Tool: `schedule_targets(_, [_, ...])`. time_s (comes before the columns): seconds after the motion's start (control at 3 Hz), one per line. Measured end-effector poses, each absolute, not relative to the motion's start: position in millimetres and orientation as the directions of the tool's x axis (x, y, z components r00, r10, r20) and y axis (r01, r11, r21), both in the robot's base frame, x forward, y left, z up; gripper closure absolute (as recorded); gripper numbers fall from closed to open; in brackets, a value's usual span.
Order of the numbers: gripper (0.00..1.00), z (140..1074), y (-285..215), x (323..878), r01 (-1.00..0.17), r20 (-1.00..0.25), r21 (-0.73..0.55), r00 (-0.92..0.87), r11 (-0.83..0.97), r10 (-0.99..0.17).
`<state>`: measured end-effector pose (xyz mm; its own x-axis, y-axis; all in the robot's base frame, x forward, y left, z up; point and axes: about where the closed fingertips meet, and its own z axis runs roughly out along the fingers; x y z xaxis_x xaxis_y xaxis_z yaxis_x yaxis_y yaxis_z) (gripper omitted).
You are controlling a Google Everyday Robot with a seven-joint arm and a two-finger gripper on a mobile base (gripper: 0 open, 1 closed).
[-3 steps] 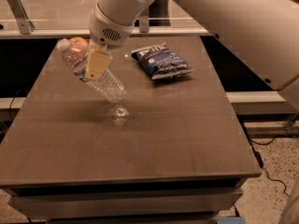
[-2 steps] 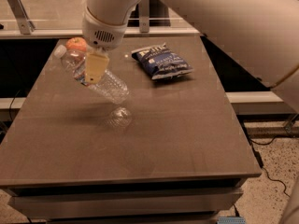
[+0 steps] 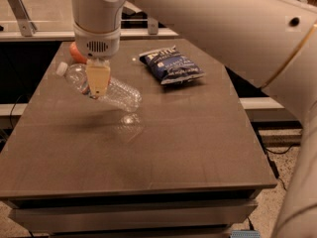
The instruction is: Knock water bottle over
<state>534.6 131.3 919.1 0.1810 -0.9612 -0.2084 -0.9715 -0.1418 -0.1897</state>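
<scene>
The water bottle (image 3: 116,92) is clear and ribbed. It hangs close to flat above the table's left half, with its white cap (image 3: 61,68) pointing back left and its base to the right. My gripper (image 3: 97,83) hangs straight down from the white wrist. It sits right across the bottle's middle and covers part of it. The bottle is held above the tabletop in my gripper. A bright spot of light through the bottle falls on the table just in front of it.
A blue chip bag (image 3: 171,66) lies at the back middle of the brown table (image 3: 198,148). A round orange fruit (image 3: 76,53) sits behind the gripper at the back left. My large white arm fills the upper right. The table's front edge is near.
The bottle has tipped from a steep tilt to nearly flat, its cap end dropping. My gripper has moved a little left and down with it.
</scene>
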Motion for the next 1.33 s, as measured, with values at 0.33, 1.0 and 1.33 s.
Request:
schedule_targets(0.33, [1.0,908.9,132.5,535.3,-0.969,-0.127,-0.188,0.186,-0.161,-0.974])
schedule_targets(1.0, [1.0,892.1,133.2,536.2,-0.968,-0.016,-0.18,0.183,-0.177,-0.983])
schedule_targets(1.33, [1.0,888.8,133.9,535.9,-0.969,-0.012,-0.175,0.18,-0.175,-0.984])
